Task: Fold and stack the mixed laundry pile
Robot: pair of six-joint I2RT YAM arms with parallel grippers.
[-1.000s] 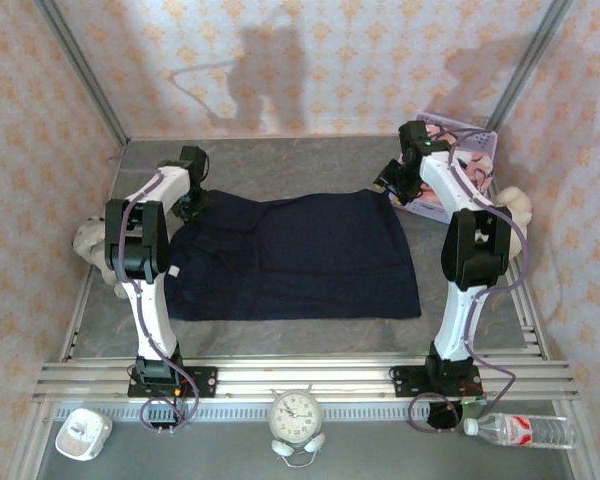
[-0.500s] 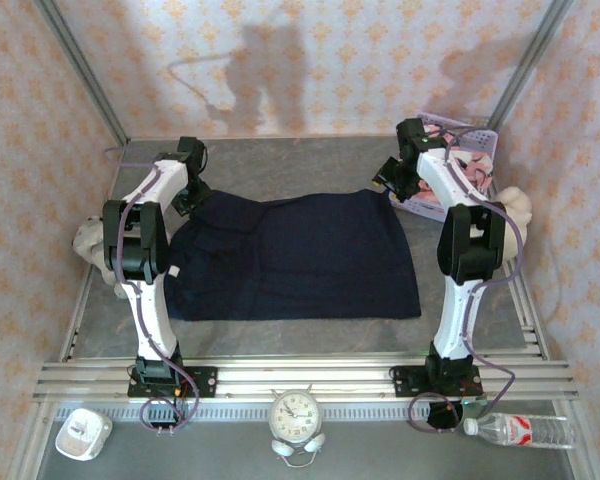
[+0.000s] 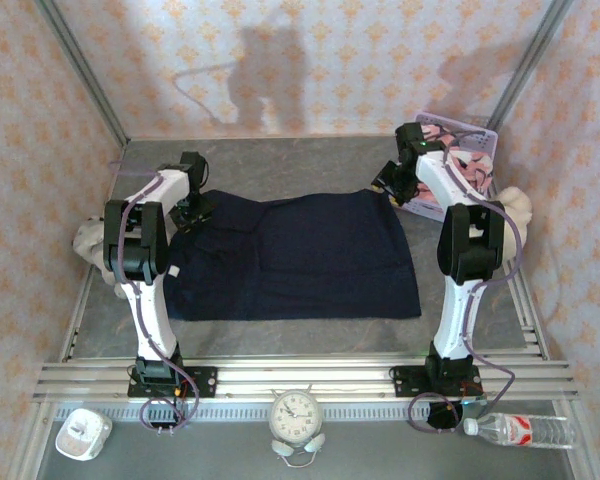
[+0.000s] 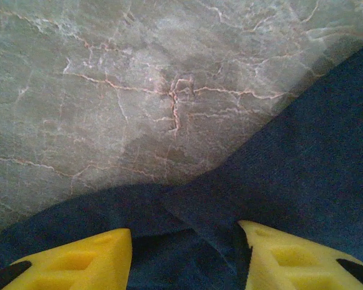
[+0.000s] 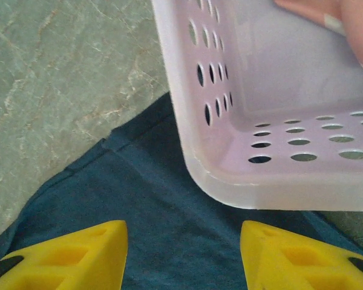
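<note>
The dark navy garment (image 3: 300, 255) lies spread flat across the middle of the table. My left gripper (image 3: 196, 204) hovers over its far left corner, open. In the left wrist view a raised fold of navy cloth (image 4: 230, 205) lies between the yellow fingers (image 4: 91, 260) of this gripper (image 4: 184, 232), which do not pinch it. My right gripper (image 3: 388, 184) is open over the garment's far right corner (image 5: 145, 199), with flat cloth below the gripper (image 5: 183, 226). Salmon-pink cloth (image 3: 470, 166) sits in the basket, also seen at the top right of the right wrist view (image 5: 345, 21).
The lavender basket (image 3: 460, 129) stands at the far right, its corner (image 5: 230, 169) resting on the navy cloth just beyond my right fingers. Plush toys sit at the left edge (image 3: 88, 240) and right edge (image 3: 516, 205). A clock (image 3: 297, 415) and bottle (image 3: 525, 430) lie beyond the near rail.
My left gripper has opened and let go of the navy garment's far left corner, after shifting slightly back and forth. The right gripper has barely moved.
</note>
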